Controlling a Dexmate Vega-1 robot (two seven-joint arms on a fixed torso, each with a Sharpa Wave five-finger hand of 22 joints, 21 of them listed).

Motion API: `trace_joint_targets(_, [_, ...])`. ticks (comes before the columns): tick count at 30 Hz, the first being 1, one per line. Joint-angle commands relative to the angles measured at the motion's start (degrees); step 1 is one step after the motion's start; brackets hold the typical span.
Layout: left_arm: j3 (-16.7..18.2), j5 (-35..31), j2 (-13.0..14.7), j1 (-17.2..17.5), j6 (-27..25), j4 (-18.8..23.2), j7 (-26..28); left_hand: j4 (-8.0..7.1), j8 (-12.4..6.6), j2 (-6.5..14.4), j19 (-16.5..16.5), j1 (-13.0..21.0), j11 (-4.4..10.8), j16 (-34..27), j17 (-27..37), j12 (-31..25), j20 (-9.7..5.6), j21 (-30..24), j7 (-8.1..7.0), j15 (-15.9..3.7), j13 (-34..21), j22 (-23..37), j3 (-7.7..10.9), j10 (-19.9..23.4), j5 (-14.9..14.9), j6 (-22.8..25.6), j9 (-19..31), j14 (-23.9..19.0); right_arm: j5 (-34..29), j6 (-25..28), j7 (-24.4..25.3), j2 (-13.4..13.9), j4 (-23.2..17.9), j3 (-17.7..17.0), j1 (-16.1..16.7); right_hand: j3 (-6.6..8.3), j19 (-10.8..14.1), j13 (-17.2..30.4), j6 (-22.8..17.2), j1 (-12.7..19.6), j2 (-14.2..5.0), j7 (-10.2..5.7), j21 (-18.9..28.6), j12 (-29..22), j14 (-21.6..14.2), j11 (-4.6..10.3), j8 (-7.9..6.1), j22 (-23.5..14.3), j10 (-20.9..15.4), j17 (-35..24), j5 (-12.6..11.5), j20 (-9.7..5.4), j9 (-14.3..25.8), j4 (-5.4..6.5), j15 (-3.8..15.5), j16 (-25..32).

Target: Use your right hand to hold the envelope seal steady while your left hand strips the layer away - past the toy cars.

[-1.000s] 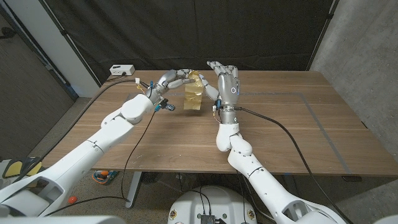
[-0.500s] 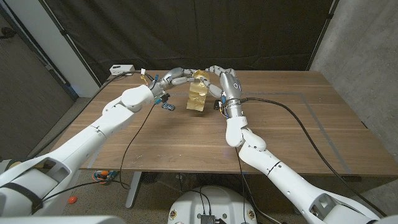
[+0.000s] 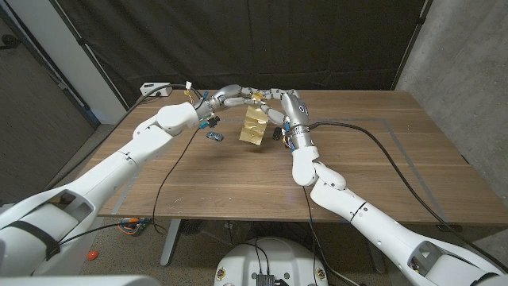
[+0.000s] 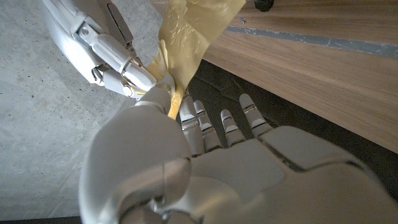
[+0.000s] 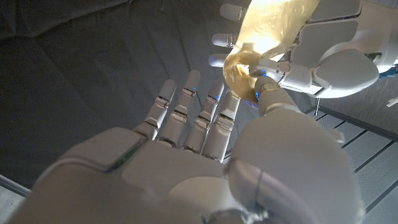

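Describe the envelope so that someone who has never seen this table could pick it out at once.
Start at the wooden table and look to its far middle, where the two white arms meet. There the left robot hand and the right robot hand pinch the top of a yellowish envelope, which hangs above the table. The small dark toy car sits on the wood beside it.

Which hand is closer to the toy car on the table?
Left. The left hand is up above the toy car, its forearm just beside it, pinching the envelope top. The right hand pinches the same top from the envelope's right side.
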State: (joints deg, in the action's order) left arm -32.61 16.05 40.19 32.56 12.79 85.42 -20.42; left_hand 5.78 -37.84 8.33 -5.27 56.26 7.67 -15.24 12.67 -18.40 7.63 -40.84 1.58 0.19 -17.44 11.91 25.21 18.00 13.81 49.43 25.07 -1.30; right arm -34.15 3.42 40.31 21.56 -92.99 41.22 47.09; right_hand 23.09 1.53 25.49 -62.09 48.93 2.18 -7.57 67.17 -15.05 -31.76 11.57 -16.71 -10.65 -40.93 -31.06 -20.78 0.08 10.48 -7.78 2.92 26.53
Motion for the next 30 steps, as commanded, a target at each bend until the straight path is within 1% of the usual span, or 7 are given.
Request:
trace_joint_targets(1, [-1.1, -0.6, -0.1, -1.5, -0.2, -0.1, -2.1, -0.67, -4.68, 0.1, -0.4, 0.3, -0.19, 0.2, 0.2, 0.2, -0.14, -0.2, -0.40, -0.09, -0.4, 0.1, 0.44, -0.2, 0.4, 1.0, 1.1, 0.1, 3.5, -7.1, 6.6, 0.2, 3.5, 0.7, -1.1, 2.11, 1.3, 0.0, -4.1, 3.0, -2.06, -0.61, 0.9, -0.6, -1.7, 0.39, -1.19, -0.3, -2.5, 0.0, -0.3, -0.58, 0.4, -1.08, 10.21, 0.7])
trace_joint_targets(9, [-1.4, 2.9, -1.5, -2.9, 1.0, -3.1, -6.6, -0.33, -3.55, -0.4, -1.2, 0.5, -0.56, 0.1, 0.3, 0.1, 0.28, -0.2, -2.39, -0.16, -0.9, 0.0, 0.38, -0.2, 0.0, 0.2, -0.3, -0.5, 3.8, -8.1, 9.0, -0.2, 4.5, 0.2, -1.1, 3.54, 1.6, 0.0, -6.4, 5.4, -2.66, 1.30, 1.2, -0.7, -2.4, 0.46, -2.00, -0.3, -4.4, 0.0, 0.3, -1.70, 0.8, -1.81, 10.38, 0.5])
trace_joint_targets(11, [-1.4, 3.6, -1.7, -3.2, 1.8, -3.9, -7.6, -0.32, 1.82, -2.0, -3.0, -0.7, -2.42, 0.2, 0.6, 1.5, 1.43, -0.1, -4.31, 1.12, -2.0, 0.2, -0.96, -3.5, -1.7, -10.7, -2.9, 0.6, 3.7, -8.0, 9.6, -0.3, 4.8, 0.2, -1.1, 3.70, 1.5, 0.1, -6.5, 5.7, -2.70, 1.52, 1.2, -0.7, -2.3, 0.46, -2.07, -0.3, -4.6, 0.0, 0.4, -1.87, 0.9, -1.88, 10.40, 0.4])
trace_joint_targets(14, [-1.3, 4.6, -1.8, -3.4, 2.4, -4.7, -9.0, -1.64, 10.60, -5.0, -5.5, -4.9, -5.52, 1.3, 0.7, 3.5, 2.16, 0.6, -4.00, 3.42, -3.2, 0.1, -4.71, -10.1, -2.1, -27.2, -5.9, 3.4, 3.4, -7.6, 10.4, -0.4, 4.9, 0.1, -1.2, 3.93, 1.4, 0.1, -6.7, 6.1, -2.81, 1.87, 1.3, -0.8, -2.1, 0.47, -2.22, -0.3, -4.9, -0.1, 0.6, -2.02, 1.1, -1.93, 10.41, 0.3])
trace_joint_targets(20, [-0.1, 3.8, -1.4, -1.4, 3.4, -3.5, -5.3, -3.25, 21.95, -10.7, -10.7, -10.4, -8.68, 2.9, 0.8, 5.7, 2.94, 3.0, -3.77, 5.44, -3.8, 0.1, -11.05, -19.8, 0.0, -47.5, -8.8, 8.7, 3.7, -5.8, 10.3, -0.5, 3.9, -0.4, -1.0, 4.32, 1.2, 0.2, -7.2, 6.7, -2.65, 2.25, 1.3, -0.9, -1.9, 0.52, -2.40, -0.3, -5.3, 0.0, 1.0, -2.13, 1.1, -2.06, 10.36, -0.1])
trace_joint_targets(26, [3.7, -2.1, -2.0, 5.5, 6.1, 0.9, 11.4, -3.97, 22.76, -9.7, -11.0, -11.0, -8.60, 2.7, 1.0, 5.5, 3.52, 3.3, -6.39, 5.28, -3.9, 0.2, -11.52, -20.7, 0.9, -48.0, -9.3, 9.2, 4.3, -0.5, 10.6, -1.5, 1.0, -1.7, 0.3, 4.97, 0.8, 0.4, -7.9, 7.3, -2.52, 3.07, 1.3, -1.2, -1.9, 0.52, -2.71, -0.3, -6.3, 0.1, 1.8, -2.00, 1.3, -2.08, 10.33, -0.4])
trace_joint_targets(30, [5.2, -9.2, -2.4, 8.6, 8.8, 2.7, 21.2, -3.01, 22.25, -5.7, -9.8, -7.7, -7.66, 2.3, 0.9, 5.1, 3.96, 3.0, -13.93, 5.09, -4.0, 0.2, -9.66, -21.3, 1.1, -46.8, -8.8, 8.5, 3.5, 2.4, 13.4, -2.9, 0.9, -2.1, 0.7, 5.69, 0.6, 0.6, -8.6, 8.0, -2.01, 3.53, 1.4, -1.7, -2.5, 0.47, -2.93, -0.3, -7.5, 0.1, 3.3, -1.72, 1.3, -2.30, 10.36, -0.5])
